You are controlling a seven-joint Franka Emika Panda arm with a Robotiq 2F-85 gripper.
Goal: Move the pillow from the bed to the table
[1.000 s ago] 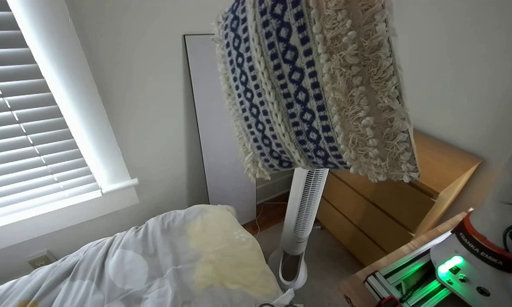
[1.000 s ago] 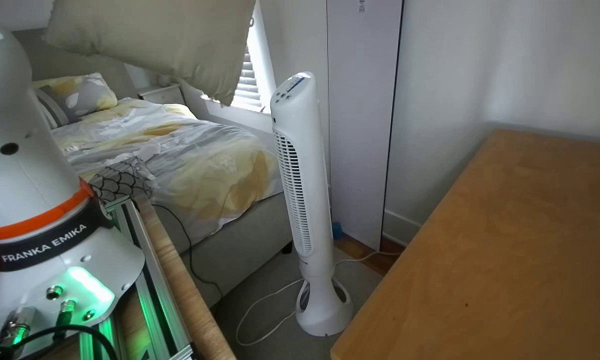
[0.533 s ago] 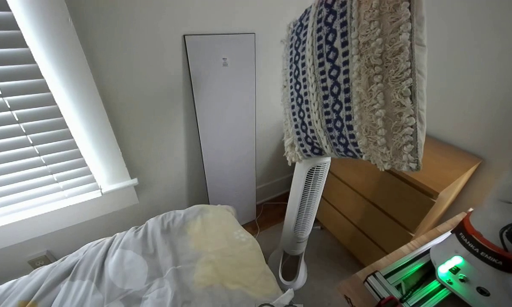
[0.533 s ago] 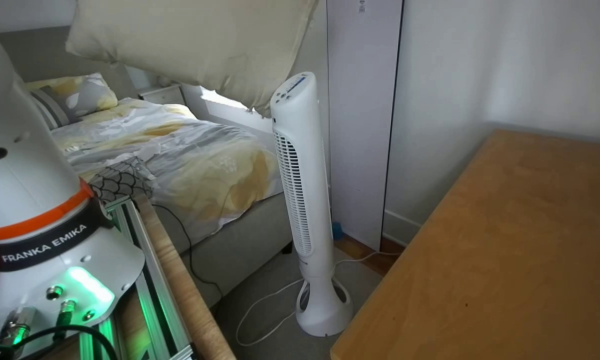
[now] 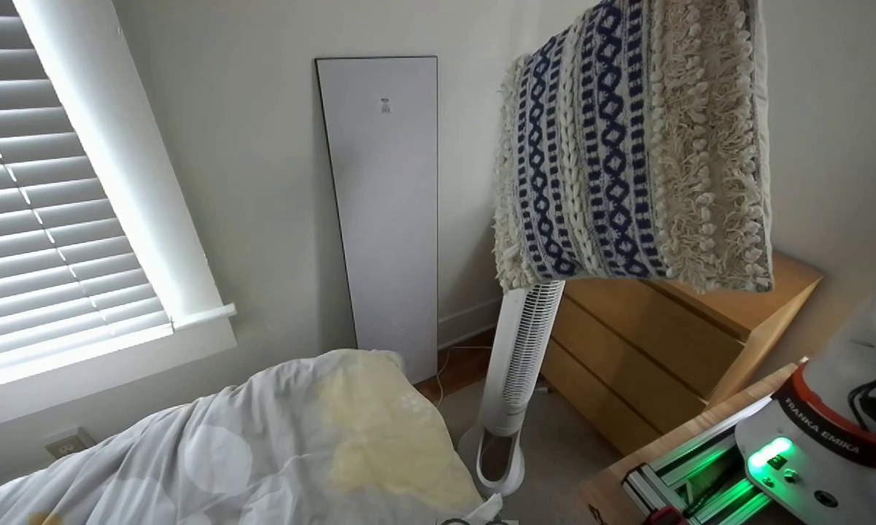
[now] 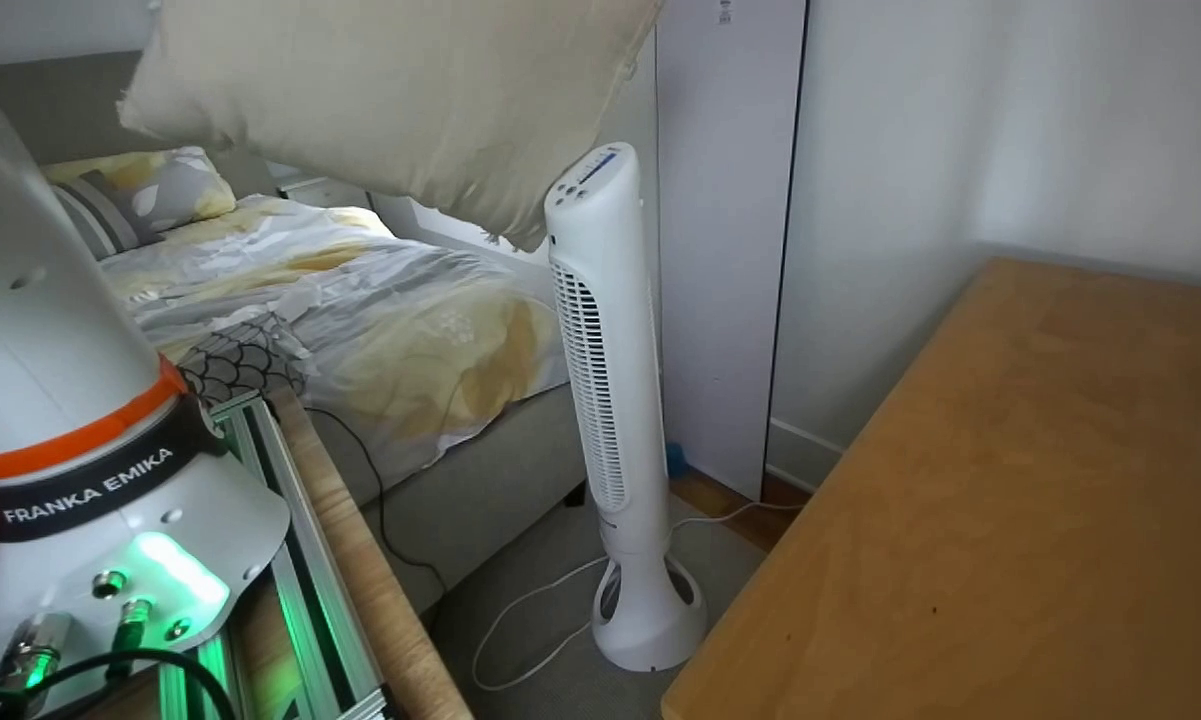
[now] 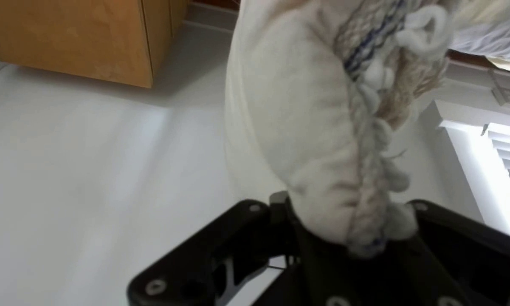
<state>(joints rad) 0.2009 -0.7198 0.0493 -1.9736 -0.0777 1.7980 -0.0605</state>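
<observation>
Aloft hangs the large rectangular pillow (image 5: pixel 605 146) — navy-and-white woven face, plain cream back — with one edge pinched in the black two-fingered pincer (image 7: pixel 350 225). In an exterior view its bottom edge hides the top of the slim white tower fan (image 5: pixel 521 364). In an exterior view where the low bed with rumpled white-and-yellow bedding (image 6: pixel 440 340) lies behind, the pillow's lowest corner is just beside the fan's head; whether they touch I cannot tell. The fan stands upright on the grey floor (image 6: pixel 540 548) between the bed and the light tan, drawer-fronted wooden bench (image 6: pixel 1040 480) — taking up part of the gap along its long edge. The pillow is apart from the bench; pale wall (image 7: pixel 187 97) shows between them in the wrist view.
</observation>
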